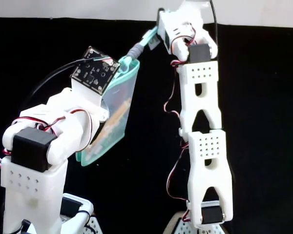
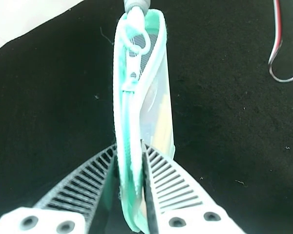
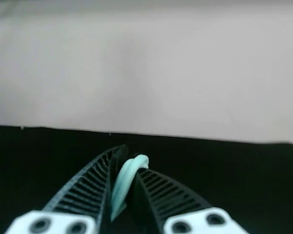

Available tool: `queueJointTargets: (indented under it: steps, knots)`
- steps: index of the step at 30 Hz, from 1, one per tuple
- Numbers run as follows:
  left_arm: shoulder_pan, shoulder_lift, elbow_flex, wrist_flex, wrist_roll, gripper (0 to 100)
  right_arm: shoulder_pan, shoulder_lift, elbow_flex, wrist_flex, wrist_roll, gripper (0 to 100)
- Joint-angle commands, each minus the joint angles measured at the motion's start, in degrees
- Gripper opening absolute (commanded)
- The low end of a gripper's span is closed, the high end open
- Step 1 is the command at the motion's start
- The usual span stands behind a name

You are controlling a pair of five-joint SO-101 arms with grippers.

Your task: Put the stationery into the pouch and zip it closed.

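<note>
L claw (image 2: 130, 148): jaws closed hard on the pouch (image 2: 151, 112), pinching its zip edge at the end nearest the wrist cam, ribbed pads flat on both sides. R claw (image 3: 129, 163): jaws nearly together, clamped on the teal strap (image 3: 127, 175), nothing else in it.

In the high view the pouch (image 1: 115, 112) hangs stretched betw. the two arms over the black table (image 1: 263, 122). The L arm has the lower end. The R claw (image 1: 154, 36) is up at the far edge, w/ the strap (image 1: 146, 38) running to it through a grey collar (image 1: 135, 50).

Why held so, my read: opposite pulls keep the zip line straight and taut so a slider can travel w/o bunching.

Stationery (image 2: 161, 119) is inside, yellowish sticks showing through the clear wall. Zip pull (image 2: 133, 63) sits close to the strap end, and the teeth look joined from my L claw up to it. Can't tell if the last bit past the pull is shut.
</note>
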Motion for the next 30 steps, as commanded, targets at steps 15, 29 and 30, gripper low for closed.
queueJointTargets:
  steps: [15, 29, 30]
  knots:
    - [-3.03, -1.45, -5.49, 3.52, 0.00, 1, 35.47, 4.35, 9.89, -9.54, 1.32, 0.5]
    - [-14.99, -15.43, -5.76, 3.52, -3.87, 1, 35.12, 4.26, 9.89, -9.63, 0.97, 0.5]
    - [-15.52, -16.48, -5.58, 3.52, -4.13, 1, 35.12, 4.26, 9.89, -9.63, 0.97, 0.5]
